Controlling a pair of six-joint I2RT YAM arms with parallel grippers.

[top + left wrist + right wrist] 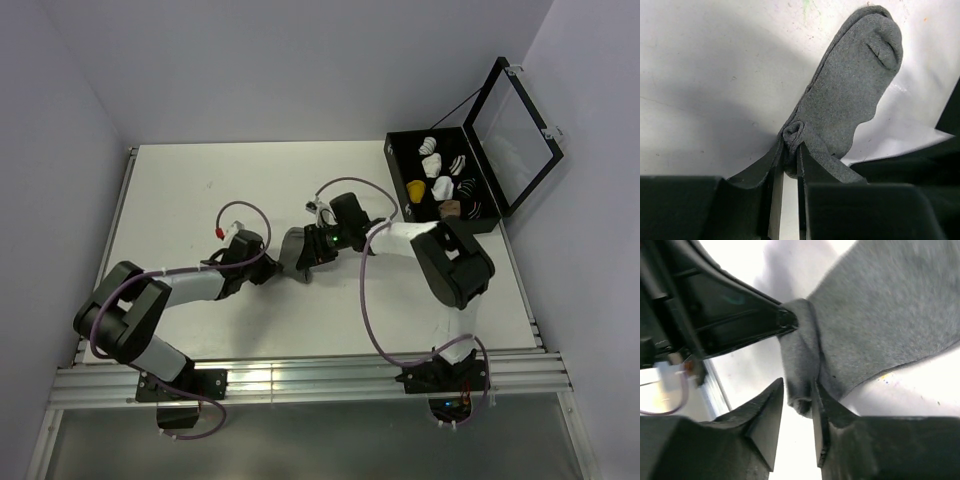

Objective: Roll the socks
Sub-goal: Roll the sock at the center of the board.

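Left gripper (791, 142) is pinching a fold of the grey sock (850, 95), and we see the right gripper (799, 390) just beside it, its jaws a little apart around the sock's bunched edge. The rest of it lies flat on the table (700, 60). Far back, we see the yellow sock (416, 189) bundled in the box (398, 160).

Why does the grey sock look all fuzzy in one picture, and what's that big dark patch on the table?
Right wrist view: the grey sock is very close to the lens, so it looks soft, and the table glares white. Left wrist view: sock sharper; the dark band is just a soft shadow. Top view: glare along the metal rail.
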